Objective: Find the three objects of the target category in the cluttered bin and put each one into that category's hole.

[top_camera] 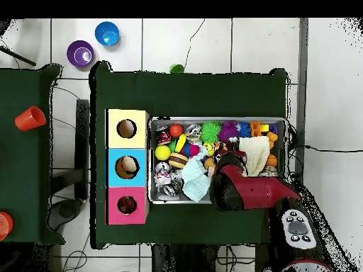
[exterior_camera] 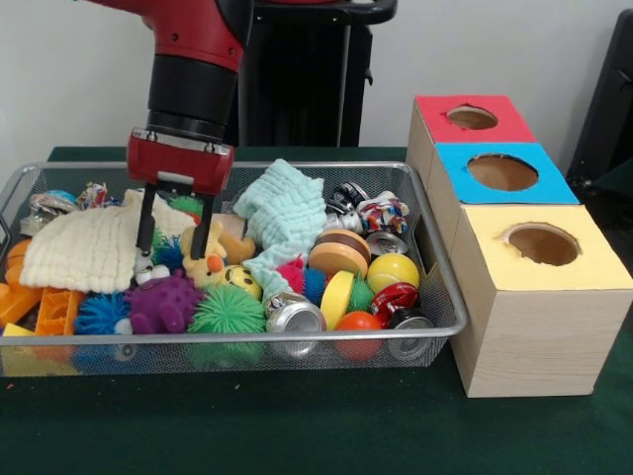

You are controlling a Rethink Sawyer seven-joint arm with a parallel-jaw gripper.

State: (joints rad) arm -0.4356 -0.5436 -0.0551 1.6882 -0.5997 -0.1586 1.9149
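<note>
My gripper [exterior_camera: 174, 245] is down in the left half of the wire bin [exterior_camera: 443, 297], open, with nothing held. Its two black fingers [exterior_camera: 145, 230] straddle small toys between the cream knitted cloth [exterior_camera: 87, 249] and a yellow plush duck [exterior_camera: 205, 265]. A blue spiky ball [exterior_camera: 170, 254] lies at the fingertips. In front are a purple spiky ball [exterior_camera: 163, 302] and a green spiky ball [exterior_camera: 227, 311]. A mint cloth [exterior_camera: 283, 213] lies at mid-bin. Crushed cans [exterior_camera: 294, 317], balls and a burger toy [exterior_camera: 339, 252] fill the right half. From overhead the arm [top_camera: 237, 180] hides the gripper.
A wooden box right of the bin has a red-topped hole [exterior_camera: 472, 117], a blue-topped hole [exterior_camera: 502, 171] and a yellow-topped hole [exterior_camera: 542, 242]. Overhead, something round shows inside the blue-topped hole [top_camera: 126, 166]. An orange cup [top_camera: 28, 117] and two bowls [top_camera: 80, 54] stand away from the bin.
</note>
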